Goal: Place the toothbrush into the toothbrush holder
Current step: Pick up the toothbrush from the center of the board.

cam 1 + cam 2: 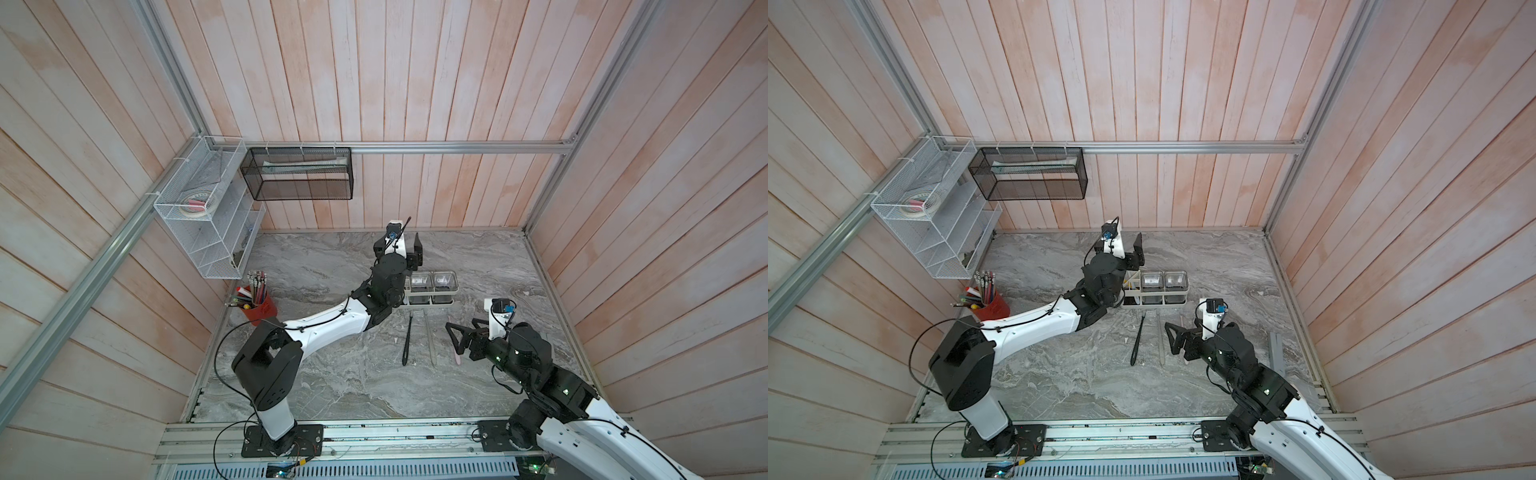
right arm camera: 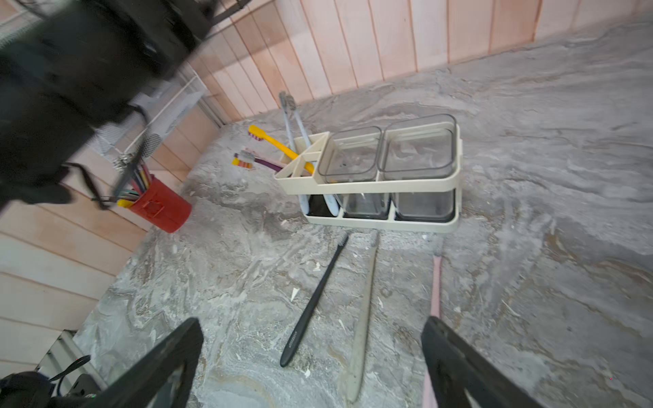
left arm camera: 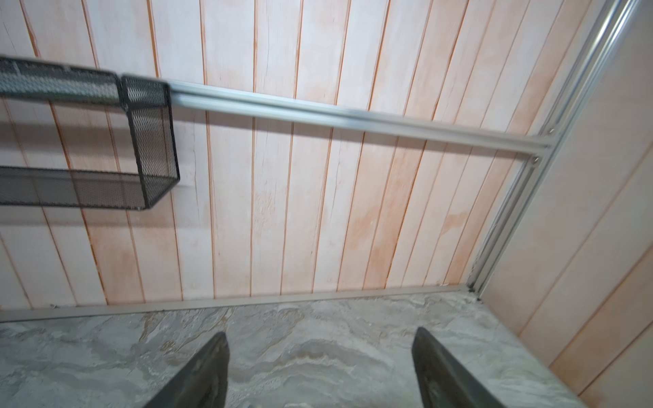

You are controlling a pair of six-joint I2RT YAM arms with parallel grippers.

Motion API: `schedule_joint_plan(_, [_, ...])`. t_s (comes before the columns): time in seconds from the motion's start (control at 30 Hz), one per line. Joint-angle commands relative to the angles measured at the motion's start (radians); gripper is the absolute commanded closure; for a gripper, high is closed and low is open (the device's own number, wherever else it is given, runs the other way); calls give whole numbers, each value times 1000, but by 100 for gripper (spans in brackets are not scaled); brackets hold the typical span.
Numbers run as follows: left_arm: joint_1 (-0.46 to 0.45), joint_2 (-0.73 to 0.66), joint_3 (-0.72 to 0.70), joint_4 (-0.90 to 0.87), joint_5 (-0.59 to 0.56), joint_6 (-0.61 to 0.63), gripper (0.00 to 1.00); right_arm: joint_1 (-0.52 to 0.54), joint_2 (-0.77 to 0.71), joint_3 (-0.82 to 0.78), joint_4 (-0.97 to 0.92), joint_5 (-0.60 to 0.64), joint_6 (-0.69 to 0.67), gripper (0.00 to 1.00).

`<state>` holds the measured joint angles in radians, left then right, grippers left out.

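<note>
Left gripper [image 3: 320,332] spread above marbled tabletop [image 3: 106,353], plank walls [image 3: 282,212] around.

R gripper [image 2: 311,364] jaws wide apart, well above marble tabletop [image 2: 530,247]. Ahead of it 3 brushes lie roughly parallel: black toothbrush [image 2: 314,300], beige toothbrush [image 2: 364,318], and pink toothbrush [image 2: 436,282], partly hidden behind one finger. Beyond them is cream toothbrush holder [image 2: 371,185] w/ 2 clear cups [image 2: 351,155]. Yellow toothbrush [image 2: 272,141], purple toothbrush [image 2: 263,162] & grey toothbrush [image 2: 290,116] lean out of its divided slot. Red cup of pens [image 2: 160,208] sits by wall.
</note>
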<state>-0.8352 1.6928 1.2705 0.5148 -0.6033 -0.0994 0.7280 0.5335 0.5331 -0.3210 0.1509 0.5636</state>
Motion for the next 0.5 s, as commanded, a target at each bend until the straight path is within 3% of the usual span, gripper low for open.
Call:
schedule_joint_plan(0.0, [-32, -70, 55, -88, 0, 42, 16, -50, 108, 78, -131, 54, 47, 6])
schedule_joint_plan(0.13, [-53, -147, 129, -328, -53, -58, 11, -98, 264, 113, -189, -3, 43, 16])
schedule_joint_plan(0.3, [-53, -265, 136, -675, -116, -308, 9, -120, 414, 164, -231, 75, 8, 30])
schedule_joint_plan(0.47, [-53, -355, 100, -932, -106, -489, 9, -127, 598, 186, -223, 62, -33, 32])
